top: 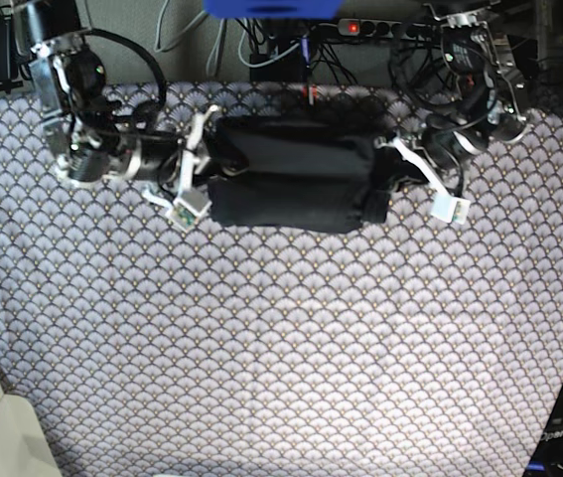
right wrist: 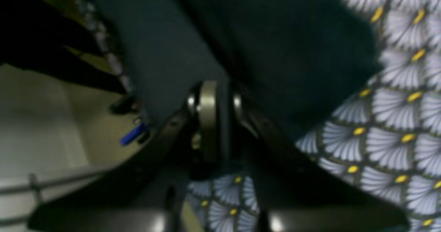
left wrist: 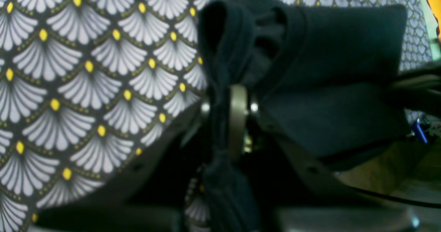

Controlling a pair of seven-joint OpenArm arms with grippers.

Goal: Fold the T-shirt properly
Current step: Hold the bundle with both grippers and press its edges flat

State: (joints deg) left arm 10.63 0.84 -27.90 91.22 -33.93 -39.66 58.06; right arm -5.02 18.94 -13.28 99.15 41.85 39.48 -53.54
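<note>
The dark charcoal T-shirt (top: 291, 174) lies as a folded horizontal band on the scallop-patterned tablecloth (top: 261, 328) near the far edge. My left gripper (top: 388, 179) is at its right end, shut on a bunched fold of the T-shirt (left wrist: 220, 121) in the left wrist view. My right gripper (top: 205, 169) is at its left end, shut on the T-shirt (right wrist: 224, 121) in the right wrist view. In both wrist views the dark fabric (right wrist: 275, 46) runs between the jaws and spreads beyond them.
Cables and a power strip (top: 360, 28) lie behind the table's far edge. The tablecloth spreads wide toward the near side (top: 281, 397). The floor and a blue clip (right wrist: 132, 134) show past the table edge in the right wrist view.
</note>
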